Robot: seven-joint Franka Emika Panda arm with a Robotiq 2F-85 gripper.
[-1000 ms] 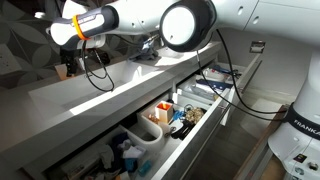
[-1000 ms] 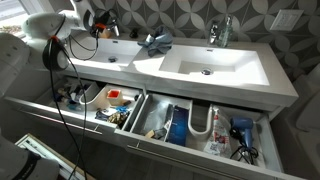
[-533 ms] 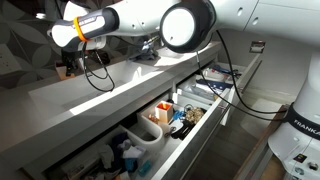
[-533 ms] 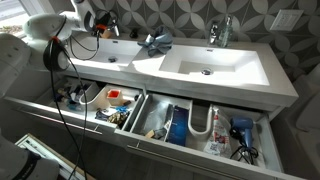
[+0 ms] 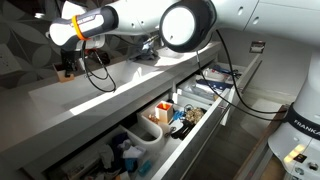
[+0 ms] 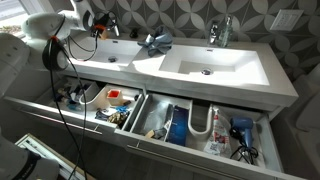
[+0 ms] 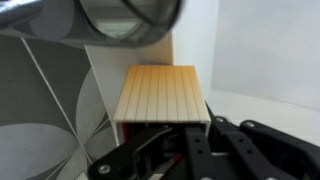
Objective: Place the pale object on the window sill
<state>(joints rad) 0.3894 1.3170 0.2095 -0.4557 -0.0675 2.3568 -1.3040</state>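
Right now the grasping step is judged to be in hand, with the lifting still to come. The pale object (image 7: 163,95) is seen in the wrist view right in front of the gripper (image 7: 190,150), with its ribbed top facing the camera. The 2 black fingers (image 7: 150,155) are seen at the bottom end of the block. The block is squeezed by them.

In an exterior view the arm (image 5: 110,20) is stretched to the far end of the countertop (image 5: 110,100), near its back edge and end corner. The block is found there, up beside the patterned wall (image 7: 40,110) and next to a white part (image 7: 265,60) that may belong to the window.

Next, the block should be brought over a flat bit of the sill and lowered gently until it is resting flat. Only then should the fingers be opened. Care is needed so that the wall is not bumped and the block is not tipped over.
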